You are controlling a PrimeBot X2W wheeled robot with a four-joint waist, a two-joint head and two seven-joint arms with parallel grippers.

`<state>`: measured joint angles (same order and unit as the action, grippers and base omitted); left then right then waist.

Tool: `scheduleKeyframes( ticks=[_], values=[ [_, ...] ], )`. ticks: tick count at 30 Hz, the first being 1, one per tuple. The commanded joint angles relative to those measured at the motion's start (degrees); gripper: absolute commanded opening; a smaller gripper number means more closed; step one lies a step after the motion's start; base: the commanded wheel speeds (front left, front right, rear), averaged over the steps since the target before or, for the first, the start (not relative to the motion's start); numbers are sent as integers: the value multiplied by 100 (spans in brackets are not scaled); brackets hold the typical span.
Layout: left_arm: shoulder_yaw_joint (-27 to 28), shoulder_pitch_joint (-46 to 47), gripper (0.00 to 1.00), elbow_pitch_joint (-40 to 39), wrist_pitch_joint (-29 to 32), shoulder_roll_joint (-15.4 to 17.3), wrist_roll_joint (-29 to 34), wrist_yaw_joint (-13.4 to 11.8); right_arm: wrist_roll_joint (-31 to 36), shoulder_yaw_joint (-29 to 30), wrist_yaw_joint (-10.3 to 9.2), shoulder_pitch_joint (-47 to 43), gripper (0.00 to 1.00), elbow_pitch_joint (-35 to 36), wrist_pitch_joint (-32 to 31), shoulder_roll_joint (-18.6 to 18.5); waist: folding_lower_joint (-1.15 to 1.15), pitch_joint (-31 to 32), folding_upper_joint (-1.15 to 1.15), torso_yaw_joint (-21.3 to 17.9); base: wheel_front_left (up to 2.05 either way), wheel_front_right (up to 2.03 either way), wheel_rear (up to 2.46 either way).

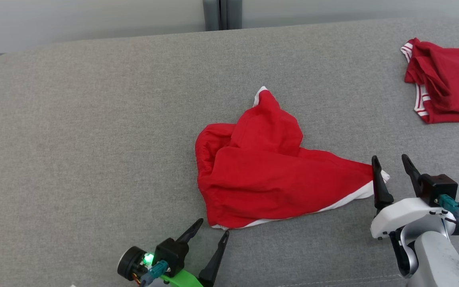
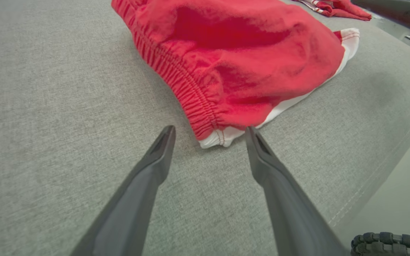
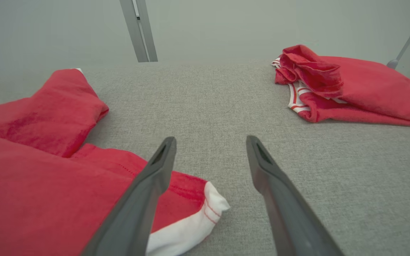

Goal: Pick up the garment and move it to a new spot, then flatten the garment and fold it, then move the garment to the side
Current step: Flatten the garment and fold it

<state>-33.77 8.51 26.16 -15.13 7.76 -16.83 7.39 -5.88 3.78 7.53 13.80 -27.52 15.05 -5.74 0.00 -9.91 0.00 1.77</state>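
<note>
A red garment (image 1: pixel 269 175) with white trim lies crumpled in the middle of the grey cushioned surface (image 1: pixel 94 119). Its elastic waistband (image 2: pixel 187 89) faces the left wrist view. My left gripper (image 1: pixel 212 225) stands open just in front of the garment's near white corner (image 2: pixel 219 137), fingers either side of it and not touching. My right gripper (image 1: pixel 393 164) is open at the garment's right tip, with the white-edged corner (image 3: pixel 205 213) lying between its fingers, by the left one.
A second red garment with white stripes (image 1: pixel 444 85) lies bunched at the far right of the surface, and it also sits at the upper right in the right wrist view (image 3: pixel 343 87). A pale wall (image 1: pixel 94 20) runs behind. The surface's front edge (image 2: pixel 379 170) is close to my left gripper.
</note>
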Motion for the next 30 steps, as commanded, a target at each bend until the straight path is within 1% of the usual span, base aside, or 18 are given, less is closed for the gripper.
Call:
scheduleKeyframes(
  ticks=[1,8,14,15,16,17,20,24,30],
  values=[
    [-84,141,100,95,2,38,-33,20,65,14,-10,92,100,-127,15,-4,0,-97,0,-38,0,0,0],
    [-333,486,100,443,2,-34,-242,20,27,50,-10,319,100,-631,16,66,0,-260,0,-64,0,0,0],
    [-536,711,100,578,3,-26,-325,20,-91,17,-10,461,100,-1012,15,119,0,-398,0,-2,0,0,0],
    [-585,748,74,591,3,-24,-368,20,-140,13,-10,482,93,-1032,15,128,0,-414,0,18,0,0,0],
    [-618,769,42,600,3,-21,-395,20,-159,-9,-10,479,33,-1059,15,134,0,-421,0,29,0,0,0],
    [-656,793,0,601,3,-14,-435,20,-190,-25,-10,480,0,-1076,15,139,0,-428,0,41,0,0,0],
    [-738,809,0,551,3,23,-539,20,-268,-51,-11,445,0,-1038,15,148,0,-401,0,65,0,0,0],
    [-793,635,0,351,3,77,-676,20,-506,-64,-10,212,0,-810,15,177,0,-237,0,81,0,0,0],
    [-750,322,0,-370,3,330,-810,20,-902,-248,-10,-139,0,-295,15,144,0,49,0,133,0,0,0]
  ],
)
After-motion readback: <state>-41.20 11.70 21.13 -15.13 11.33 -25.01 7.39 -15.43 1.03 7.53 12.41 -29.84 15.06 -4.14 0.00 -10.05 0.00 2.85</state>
